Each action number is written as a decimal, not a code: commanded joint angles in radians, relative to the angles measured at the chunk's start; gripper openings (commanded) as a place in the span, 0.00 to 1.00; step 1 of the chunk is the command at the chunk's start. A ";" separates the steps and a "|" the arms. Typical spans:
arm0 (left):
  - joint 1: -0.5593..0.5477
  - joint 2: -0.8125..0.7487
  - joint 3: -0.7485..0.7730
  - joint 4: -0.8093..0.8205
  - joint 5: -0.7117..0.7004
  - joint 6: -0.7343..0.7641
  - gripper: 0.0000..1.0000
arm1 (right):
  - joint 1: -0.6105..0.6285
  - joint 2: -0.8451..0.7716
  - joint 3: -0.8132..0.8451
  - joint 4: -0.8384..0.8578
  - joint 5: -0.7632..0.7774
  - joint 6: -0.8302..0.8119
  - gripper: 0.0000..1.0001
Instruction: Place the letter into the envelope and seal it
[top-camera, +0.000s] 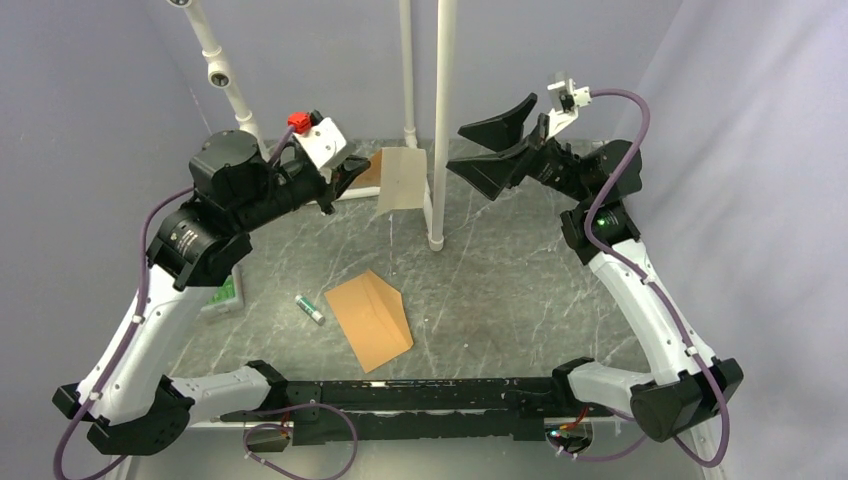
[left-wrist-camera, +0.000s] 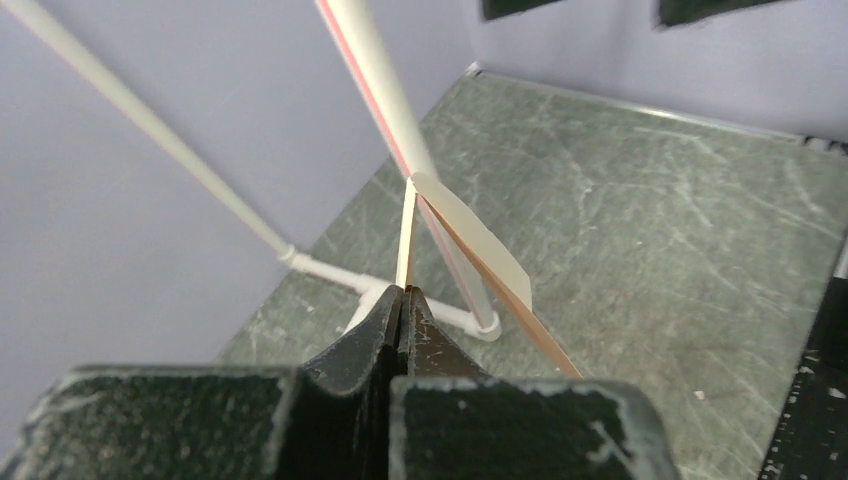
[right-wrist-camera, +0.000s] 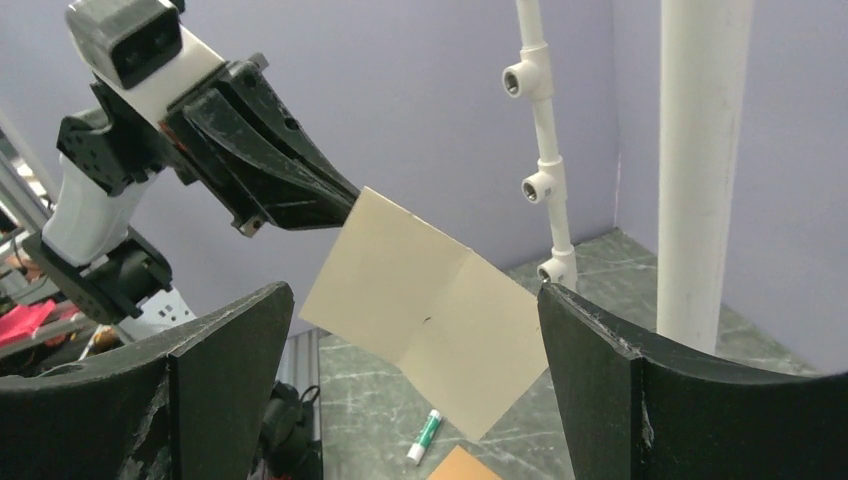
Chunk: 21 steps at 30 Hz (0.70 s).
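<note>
The letter (top-camera: 402, 180), a pale tan sheet with a crease down its middle, hangs in the air at the back of the table. My left gripper (top-camera: 355, 172) is shut on its edge. In the left wrist view one leaf of the letter (left-wrist-camera: 470, 240) runs edge-on out of the shut left gripper (left-wrist-camera: 403, 295). My right gripper (top-camera: 480, 150) stands wide open to the right of it, facing the letter (right-wrist-camera: 425, 305), which shows between its fingers without touching them. The orange-brown envelope (top-camera: 372, 318) lies flat mid-table, and its corner, the envelope (right-wrist-camera: 465, 467), shows below.
A white glue stick with a green label (top-camera: 310, 307) lies just left of the envelope. Two white upright pipes (top-camera: 441, 120) stand at the back centre, close behind the letter. A green object (top-camera: 225, 295) sits by the left arm. Grey walls enclose the table.
</note>
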 joint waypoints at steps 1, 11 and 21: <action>0.001 0.003 0.076 0.015 0.181 -0.045 0.02 | 0.013 0.036 0.099 -0.109 -0.119 -0.133 0.97; 0.001 0.075 0.142 -0.120 0.419 -0.082 0.03 | 0.021 0.114 0.341 -0.737 -0.320 -0.505 0.89; 0.002 0.082 0.133 -0.125 0.509 -0.102 0.02 | 0.027 0.147 0.384 -1.018 -0.396 -0.654 0.62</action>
